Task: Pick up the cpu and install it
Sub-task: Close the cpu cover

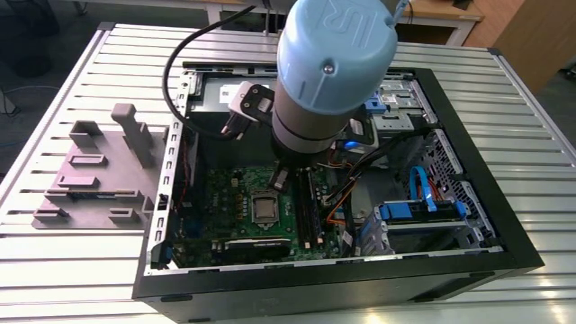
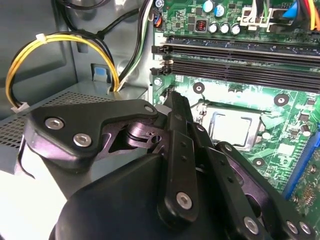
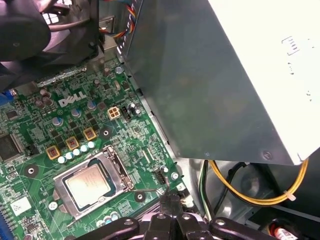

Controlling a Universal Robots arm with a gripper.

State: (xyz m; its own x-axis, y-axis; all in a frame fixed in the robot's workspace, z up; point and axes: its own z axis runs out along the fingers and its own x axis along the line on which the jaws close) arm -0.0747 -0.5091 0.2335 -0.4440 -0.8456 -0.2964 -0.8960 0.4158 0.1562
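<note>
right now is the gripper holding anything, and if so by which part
Nothing is held. The gripper has its fingers together with nothing between them, and the cpu already lies in the socket on the motherboard.

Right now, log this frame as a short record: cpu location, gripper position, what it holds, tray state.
cpu: seated in the motherboard socket, silver top exposed
gripper: above the motherboard, beside the socket, not touching the cpu
fingers: together, nothing visible between them
tray: on the table outside the computer case, at the exterior view's left
</note>
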